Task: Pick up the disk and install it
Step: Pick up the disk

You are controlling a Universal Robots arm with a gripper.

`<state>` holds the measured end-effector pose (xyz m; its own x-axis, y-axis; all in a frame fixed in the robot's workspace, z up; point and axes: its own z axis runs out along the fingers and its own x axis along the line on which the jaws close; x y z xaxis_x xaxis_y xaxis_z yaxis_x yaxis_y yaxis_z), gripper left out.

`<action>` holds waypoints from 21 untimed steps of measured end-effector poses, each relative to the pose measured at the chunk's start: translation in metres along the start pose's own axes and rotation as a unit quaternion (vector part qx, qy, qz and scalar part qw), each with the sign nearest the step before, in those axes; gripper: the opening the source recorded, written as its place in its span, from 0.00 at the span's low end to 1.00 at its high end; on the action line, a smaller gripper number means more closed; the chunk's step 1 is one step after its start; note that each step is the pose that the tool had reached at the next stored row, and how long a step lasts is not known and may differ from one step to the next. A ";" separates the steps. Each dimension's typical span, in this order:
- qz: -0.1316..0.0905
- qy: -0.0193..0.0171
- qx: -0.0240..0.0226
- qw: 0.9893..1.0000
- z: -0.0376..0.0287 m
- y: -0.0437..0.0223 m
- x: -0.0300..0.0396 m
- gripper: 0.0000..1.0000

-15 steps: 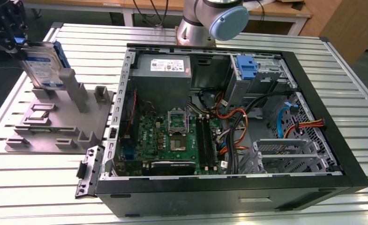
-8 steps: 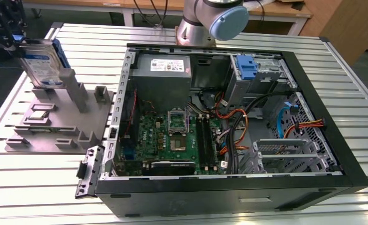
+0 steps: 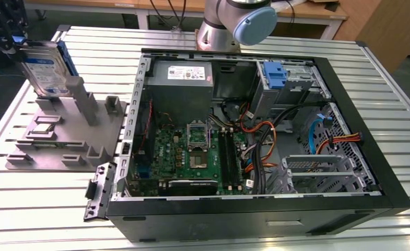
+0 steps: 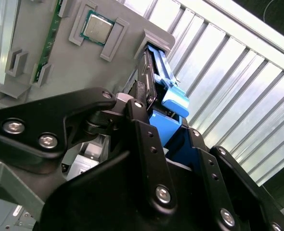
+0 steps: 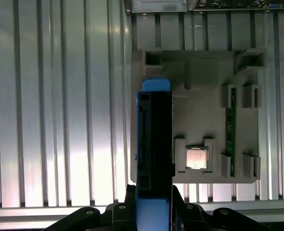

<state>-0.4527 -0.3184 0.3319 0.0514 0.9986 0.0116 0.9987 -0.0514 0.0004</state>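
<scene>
The disk [image 3: 44,69], a silver drive with a white-and-blue label in a blue carrier, stands on edge in the grey holder [image 3: 65,144] at the exterior view's left. My black gripper [image 3: 8,37] is at the disk's top corner. In both wrist views a finger sits on each side of the blue carrier [image 5: 154,144] [image 4: 175,101], and the gripper [image 5: 154,195] [image 4: 167,132] looks shut on it. The disk's lower end still sits by the holder's upright post [image 3: 85,102].
The open computer case [image 3: 393,172] lies flat on the slatted metal table [image 3: 23,209], with a blue bracket [image 3: 274,76] in its drive bay and a grey power supply [image 3: 184,78]. The holder also carries a processor chip [image 5: 197,158] and a memory stick [image 5: 230,134]. The arm's base [image 3: 236,23] stands behind the case.
</scene>
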 end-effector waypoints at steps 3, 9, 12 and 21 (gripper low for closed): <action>0.000 0.000 0.000 1.000 -0.0002 0.0000 0.0000 0.36; 0.000 0.000 0.000 1.000 -0.0015 0.0000 0.0000 0.36; 0.000 0.000 0.000 1.000 -0.0038 0.0000 0.0000 0.36; 0.000 0.000 0.000 1.000 -0.0119 0.0000 0.0001 0.36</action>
<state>-0.4527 -0.3184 0.3438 0.0515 0.9986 0.0113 0.9987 -0.0515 0.0001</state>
